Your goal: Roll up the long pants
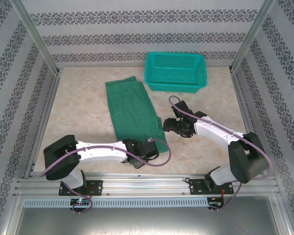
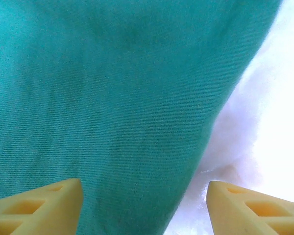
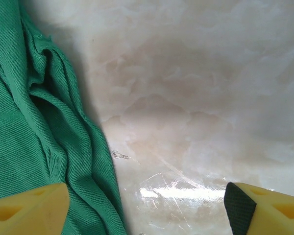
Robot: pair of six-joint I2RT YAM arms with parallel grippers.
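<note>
The long pants (image 1: 132, 110) are dark green and lie flat in a long strip on the pale table, running from the back toward the near edge. My left gripper (image 1: 155, 146) is at the strip's near end. In the left wrist view the pants (image 2: 112, 98) lie close under the gripper (image 2: 144, 211), whose yellow fingers (image 2: 39, 208) stand wide apart with the cloth's edge between them. My right gripper (image 1: 166, 125) is at the right edge of the near end. In the right wrist view it (image 3: 147, 211) is open over bare table, its left finger over the rumpled edge of the pants (image 3: 34, 137).
A teal mesh basket (image 1: 174, 87) stands at the back of the table, right of the pants' far end. Patterned walls and metal posts close in the table on three sides. Bare tabletop (image 1: 210, 105) lies right of the pants.
</note>
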